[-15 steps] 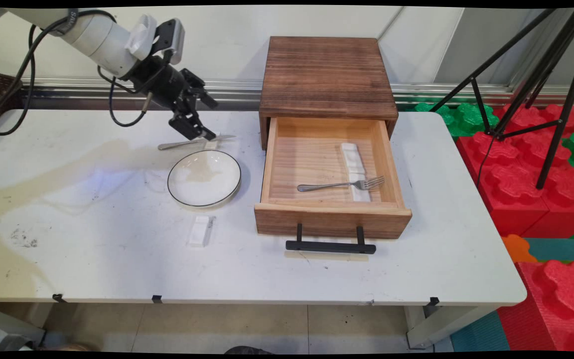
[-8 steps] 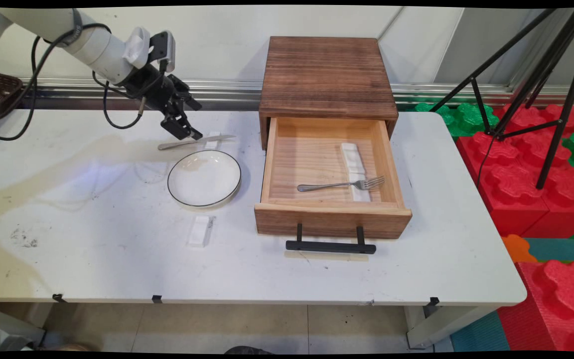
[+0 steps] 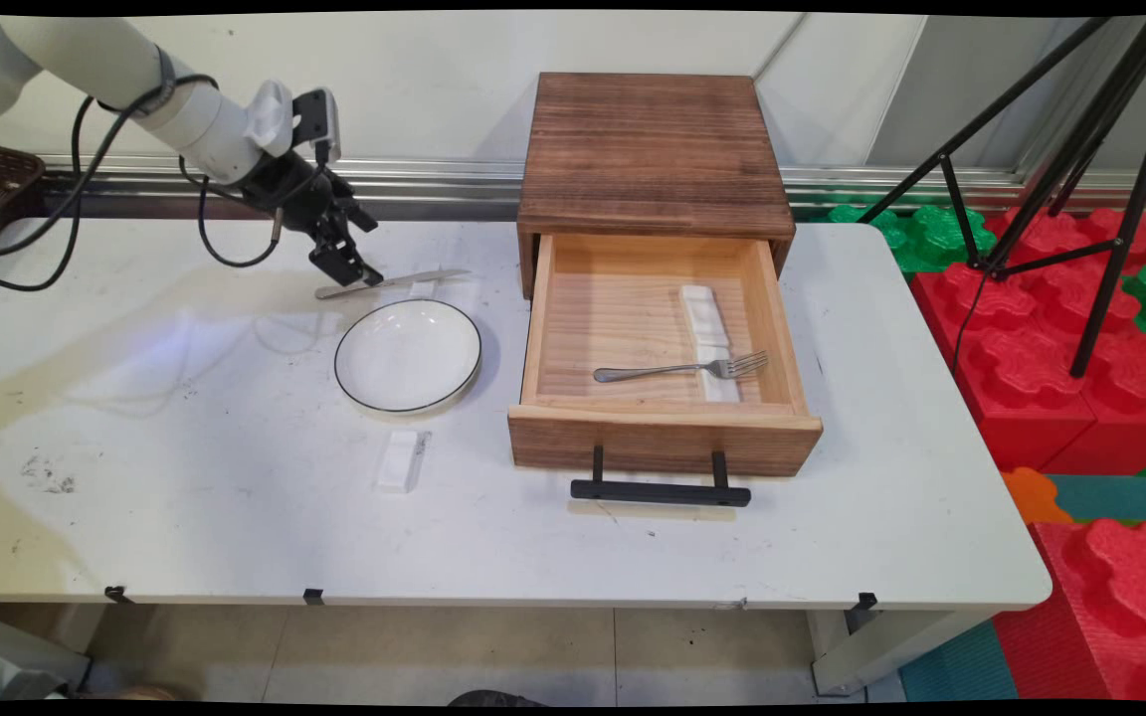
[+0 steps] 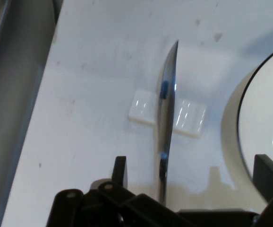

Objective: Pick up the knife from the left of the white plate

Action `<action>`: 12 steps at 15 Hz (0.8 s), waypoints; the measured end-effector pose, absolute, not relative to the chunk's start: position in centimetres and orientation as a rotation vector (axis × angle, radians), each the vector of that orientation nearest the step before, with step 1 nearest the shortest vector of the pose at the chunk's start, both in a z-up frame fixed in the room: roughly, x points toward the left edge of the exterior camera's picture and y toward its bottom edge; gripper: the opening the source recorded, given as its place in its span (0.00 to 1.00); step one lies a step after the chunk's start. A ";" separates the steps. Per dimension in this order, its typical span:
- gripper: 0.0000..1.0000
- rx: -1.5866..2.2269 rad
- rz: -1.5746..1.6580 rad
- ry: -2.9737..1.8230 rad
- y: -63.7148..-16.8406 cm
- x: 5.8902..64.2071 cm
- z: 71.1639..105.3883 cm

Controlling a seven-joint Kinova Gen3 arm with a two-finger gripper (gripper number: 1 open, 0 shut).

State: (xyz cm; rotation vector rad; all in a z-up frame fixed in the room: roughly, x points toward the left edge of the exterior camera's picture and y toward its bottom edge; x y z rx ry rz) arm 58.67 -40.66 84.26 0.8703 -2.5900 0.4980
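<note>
Gripper low over knife handle end, fingers spread wide, nothing pinched; knife lies between them, blade running ahead across small white rest. Plate just beside gripper on one side, touching nothing. Risk: thin, flat handle on table — closing too high skids it off rest; too low jams fingertips into tabletop. Off-centre squeeze could swing blade into plate rim.
</note>
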 end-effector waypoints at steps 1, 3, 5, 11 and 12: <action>1.00 0.880 0.494 -2.598 -40.7 59.0 83.7; 1.00 0.892 0.489 -2.611 -41.0 59.6 82.7; 1.00 0.905 0.485 -2.623 -41.2 60.1 81.8; 1.00 0.906 0.475 -2.649 -42.3 61.1 79.7; 1.00 0.903 0.470 -2.650 -42.4 61.1 79.4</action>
